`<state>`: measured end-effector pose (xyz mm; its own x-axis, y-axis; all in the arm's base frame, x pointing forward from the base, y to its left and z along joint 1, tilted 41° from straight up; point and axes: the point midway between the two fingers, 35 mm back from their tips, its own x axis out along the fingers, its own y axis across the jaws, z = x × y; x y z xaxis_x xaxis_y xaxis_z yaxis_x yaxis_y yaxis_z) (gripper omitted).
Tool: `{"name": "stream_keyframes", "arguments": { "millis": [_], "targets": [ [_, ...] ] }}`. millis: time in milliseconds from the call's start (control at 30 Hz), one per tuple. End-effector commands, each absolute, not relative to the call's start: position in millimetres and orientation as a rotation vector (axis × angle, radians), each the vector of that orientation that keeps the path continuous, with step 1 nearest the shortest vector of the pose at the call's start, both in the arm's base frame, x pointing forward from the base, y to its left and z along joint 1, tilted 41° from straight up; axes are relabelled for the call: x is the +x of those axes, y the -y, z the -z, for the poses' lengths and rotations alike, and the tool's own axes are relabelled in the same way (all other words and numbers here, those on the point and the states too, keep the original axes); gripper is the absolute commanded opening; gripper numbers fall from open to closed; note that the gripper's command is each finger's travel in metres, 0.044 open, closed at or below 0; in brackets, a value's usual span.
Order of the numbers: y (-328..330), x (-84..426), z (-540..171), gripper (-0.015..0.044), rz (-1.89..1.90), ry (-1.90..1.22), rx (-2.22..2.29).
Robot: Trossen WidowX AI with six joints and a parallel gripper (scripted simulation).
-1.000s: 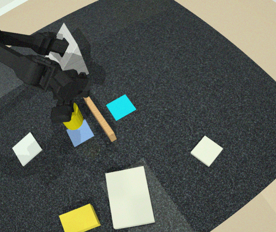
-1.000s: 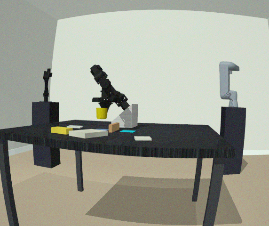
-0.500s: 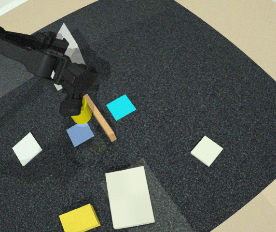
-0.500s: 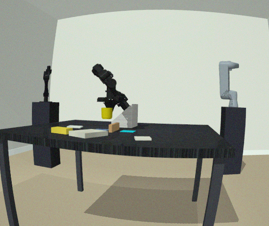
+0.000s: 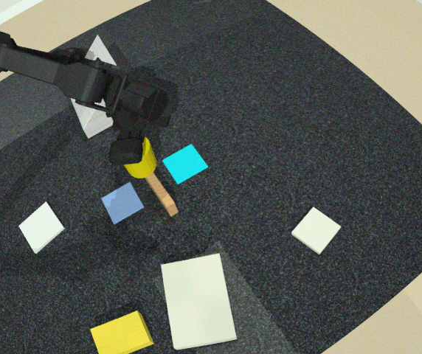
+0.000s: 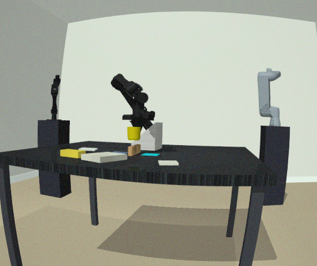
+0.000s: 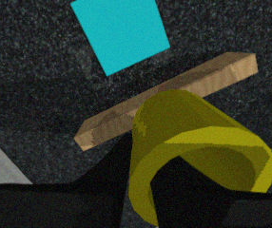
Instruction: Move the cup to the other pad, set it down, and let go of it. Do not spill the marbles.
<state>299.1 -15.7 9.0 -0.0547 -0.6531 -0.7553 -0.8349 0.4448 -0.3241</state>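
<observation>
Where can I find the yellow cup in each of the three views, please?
Top: the yellow cup is left of center, under the gripper, above the inner end of the wooden bar.
Exterior: the cup hangs above the table, left of center, below the arm.
Wrist: the cup fills the lower right.
Shared landmark: the cyan pad, just beyond the bar.

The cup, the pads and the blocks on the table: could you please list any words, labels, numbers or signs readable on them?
None: no text shows in any view.
The yellow cup, held in the jaws, is plain.
The cyan pad, blue pad and wooden bar are unmarked.
</observation>
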Motion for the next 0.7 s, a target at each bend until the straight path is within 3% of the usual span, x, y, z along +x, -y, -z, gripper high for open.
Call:
{"name": "stream_keyframes", "arguments": {
  "millis": [0,667],
  "targets": [
    [4.2,300.1,-0.1,0.0,-0.245,-1.771,-1.27],
    [-37.3,299.1,33.3,0.0,-0.247,-1.769,-1.268]
  ]
}}
